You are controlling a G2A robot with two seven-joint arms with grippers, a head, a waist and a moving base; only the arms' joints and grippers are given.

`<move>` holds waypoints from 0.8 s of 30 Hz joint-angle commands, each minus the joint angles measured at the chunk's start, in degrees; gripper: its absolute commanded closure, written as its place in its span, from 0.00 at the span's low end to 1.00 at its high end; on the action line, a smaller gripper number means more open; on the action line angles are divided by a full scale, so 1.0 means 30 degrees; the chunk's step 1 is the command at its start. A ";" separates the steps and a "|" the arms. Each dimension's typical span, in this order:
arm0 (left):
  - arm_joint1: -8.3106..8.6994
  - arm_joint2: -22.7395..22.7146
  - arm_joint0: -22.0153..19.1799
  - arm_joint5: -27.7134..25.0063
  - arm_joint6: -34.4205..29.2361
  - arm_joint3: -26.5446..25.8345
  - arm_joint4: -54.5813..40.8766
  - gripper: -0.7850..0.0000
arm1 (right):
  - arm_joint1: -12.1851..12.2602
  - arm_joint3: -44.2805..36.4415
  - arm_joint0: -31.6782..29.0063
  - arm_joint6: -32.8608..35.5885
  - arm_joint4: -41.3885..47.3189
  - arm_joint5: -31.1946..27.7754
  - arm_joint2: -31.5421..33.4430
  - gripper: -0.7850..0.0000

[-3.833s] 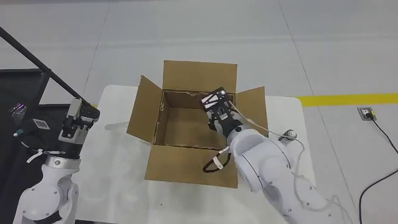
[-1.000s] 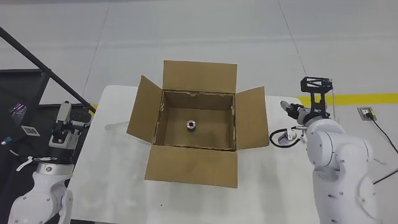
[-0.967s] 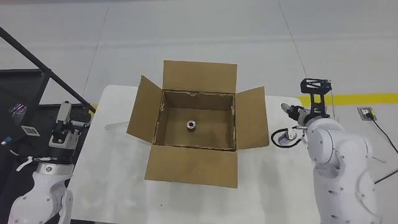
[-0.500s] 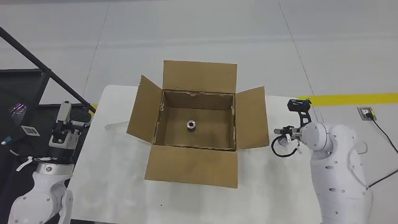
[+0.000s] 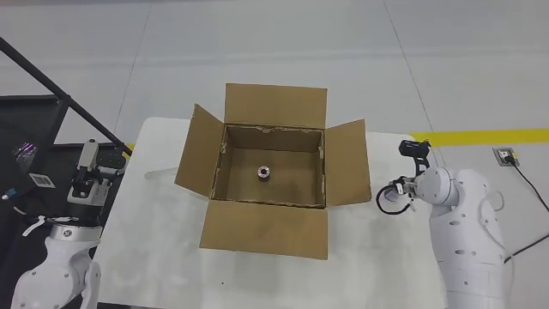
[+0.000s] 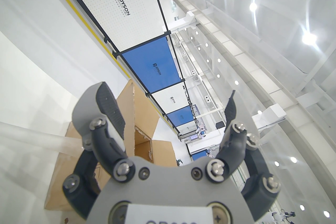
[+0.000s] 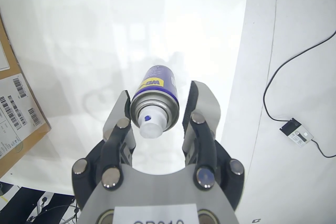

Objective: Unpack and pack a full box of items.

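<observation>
A blue spray can (image 7: 157, 86), at the brown cardboard box's (image 5: 266, 227) three o'clock, is straddled by the parted right gripper (image 7: 160, 89); the left gripper (image 6: 168, 93) is held wide, empty.

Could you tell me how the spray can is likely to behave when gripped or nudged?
The spray can looks tall and narrow, standing on end, so a high nudge would probably tip it. Its round, smooth metal body would then likely roll, and might slip in the right claw.

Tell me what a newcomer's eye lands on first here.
The open box in the middle of the table, with one small metal ring on its floor. Next, the blue spray can standing on the table between the open fingers of the right gripper.
</observation>
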 commanded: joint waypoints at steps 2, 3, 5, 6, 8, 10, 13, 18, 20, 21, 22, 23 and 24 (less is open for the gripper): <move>0.0000 0.0000 0.0000 0.0000 0.0000 0.0000 0.0000 0.00 | 0.0044 -0.1451 -0.0275 -0.0262 0.0165 0.0090 -0.0064 1.00; 0.0000 0.0000 0.0000 0.0000 0.0000 0.0000 0.0000 0.00 | 0.0056 -0.2351 -0.0443 -0.0321 0.0173 0.0221 -0.0078 1.00; 0.0000 0.0000 0.0000 0.0000 0.0000 0.0000 0.0000 0.00 | 0.0054 -0.4746 -0.0914 -0.0379 0.0092 0.0591 -0.0273 1.00; 0.0000 0.0000 0.0000 0.0000 0.0000 0.0000 0.0000 0.00 | 0.0038 -0.6225 -0.1179 -0.0475 0.0124 0.0892 -0.0387 1.00; 0.0000 0.0000 0.0000 0.0000 0.0000 0.0000 0.0000 0.00 | -0.0020 -0.9297 -0.1753 -0.0807 0.0014 0.1742 -0.0783 1.00; 0.0000 0.0000 0.0000 0.0000 0.0000 0.0000 0.0000 0.00 | -0.0123 -1.2176 -0.2181 -0.1800 -0.0094 0.2842 -0.1434 1.00; 0.0000 0.0000 0.0000 0.0000 0.0000 0.0000 0.0000 0.00 | -0.0343 -1.5295 -0.2713 -0.3190 0.0800 0.3753 -0.3173 1.00; 0.0000 0.0000 0.0000 0.0000 0.0000 0.0000 0.0000 0.00 | -0.0630 -1.5513 -0.2142 -0.3773 0.1166 0.2588 -0.7405 1.00; 0.0000 0.0000 0.0000 0.0000 0.0000 0.0000 0.0000 0.00 | -0.0794 -1.3922 -0.1329 -0.3377 0.1209 0.1890 -0.9197 1.00; 0.0000 0.0000 0.0000 0.0000 0.0000 0.0000 0.0000 0.00 | -0.0906 -1.2945 -0.0905 -0.3276 0.1164 0.1834 -1.0051 1.00; 0.0000 0.0000 0.0000 0.0000 0.0000 0.0000 0.0000 0.00 | -0.1029 -1.1896 -0.0465 -0.3225 0.1017 0.1781 -1.0913 1.00; 0.0000 0.0000 0.0000 0.0000 0.0000 0.0000 0.0000 0.00 | -0.1158 -1.0701 -0.0033 -0.3214 0.0661 0.1918 -1.1696 1.00; 0.0000 0.0000 0.0000 0.0000 0.0000 0.0000 0.0000 0.00 | -0.1302 -0.9455 0.0429 -0.3236 0.0137 0.2180 -1.2463 1.00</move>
